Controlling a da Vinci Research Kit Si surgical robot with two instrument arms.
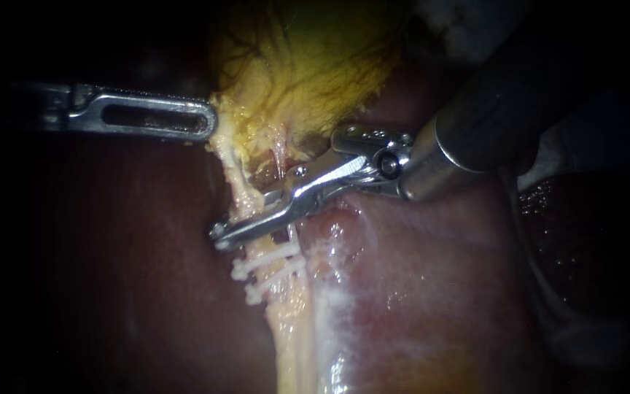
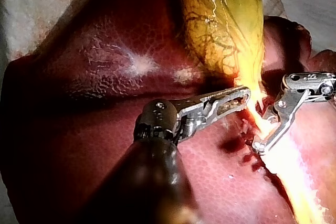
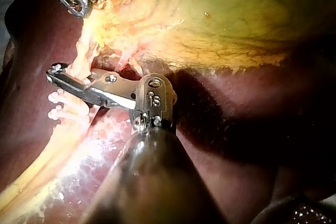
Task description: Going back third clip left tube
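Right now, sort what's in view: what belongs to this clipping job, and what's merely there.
In the job:
right instrument, lying across the tube
white clips on that tube
left instrument, jaws shut on the gallbladder

Merely there:
liver

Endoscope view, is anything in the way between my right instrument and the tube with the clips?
Nothing visible. The right instrument lies directly across the tube, just above the white clips. The left instrument sits higher up, at the edge of the gallbladder, clear of that spot.
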